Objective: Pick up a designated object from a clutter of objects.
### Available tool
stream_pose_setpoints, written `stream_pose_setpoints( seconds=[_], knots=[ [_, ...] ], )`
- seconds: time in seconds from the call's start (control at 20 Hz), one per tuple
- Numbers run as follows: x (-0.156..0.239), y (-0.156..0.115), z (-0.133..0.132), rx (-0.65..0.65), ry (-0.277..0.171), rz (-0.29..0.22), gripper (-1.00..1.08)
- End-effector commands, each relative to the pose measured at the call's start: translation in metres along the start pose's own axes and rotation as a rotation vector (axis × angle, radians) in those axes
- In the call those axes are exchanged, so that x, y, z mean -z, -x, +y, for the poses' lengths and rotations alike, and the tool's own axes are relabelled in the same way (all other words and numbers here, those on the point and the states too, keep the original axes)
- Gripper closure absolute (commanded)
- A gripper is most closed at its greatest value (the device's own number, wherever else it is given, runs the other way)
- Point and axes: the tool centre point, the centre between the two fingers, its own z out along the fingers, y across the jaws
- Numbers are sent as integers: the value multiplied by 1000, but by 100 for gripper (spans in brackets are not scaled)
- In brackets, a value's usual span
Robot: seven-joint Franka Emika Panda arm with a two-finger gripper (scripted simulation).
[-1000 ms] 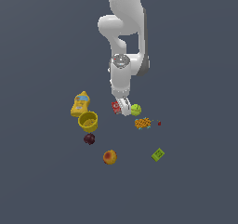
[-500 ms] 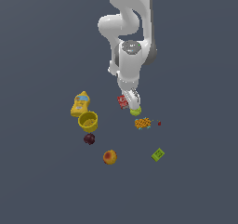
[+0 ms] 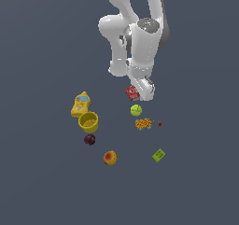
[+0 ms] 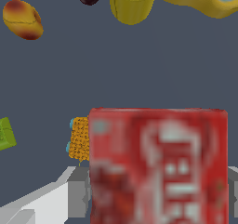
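Note:
The designated object, a flat red box (image 3: 132, 93) with a white label, hangs above the floor with my gripper (image 3: 138, 92) shut on it. In the wrist view the red box (image 4: 158, 167) fills the near part of the picture, and a grey finger (image 4: 74, 195) shows at its side. The rest of the clutter lies below: the green ball (image 3: 136, 110) and orange lattice item (image 3: 144, 123) are nearly under the gripper.
On the exterior view's left lie a yellow bottle (image 3: 80, 103), a yellow cup (image 3: 88, 121), a dark plum (image 3: 89, 139) and a peach (image 3: 110, 158). A green box (image 3: 158, 155) and a tiny red speck (image 3: 159, 123) are on the right.
The gripper has risen and drifted toward the exterior view's right, carrying the red box up off the floor. The other items have stayed put.

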Motion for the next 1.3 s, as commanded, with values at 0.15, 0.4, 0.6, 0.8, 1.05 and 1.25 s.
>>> stream_pose_setpoints(
  seconds=[0.15,0.4,0.6,0.8,1.05,1.25],
  knots=[
    [47,27,-12,0,0,1,108],
    [92,54,-25,1,0,-1,108],
    [128,76,-35,2,0,-3,108],
    [159,94,-45,3,0,-5,108],
    [187,111,-55,4,0,-7,108],
    [200,119,-60,4,0,-8,108]
  ],
)
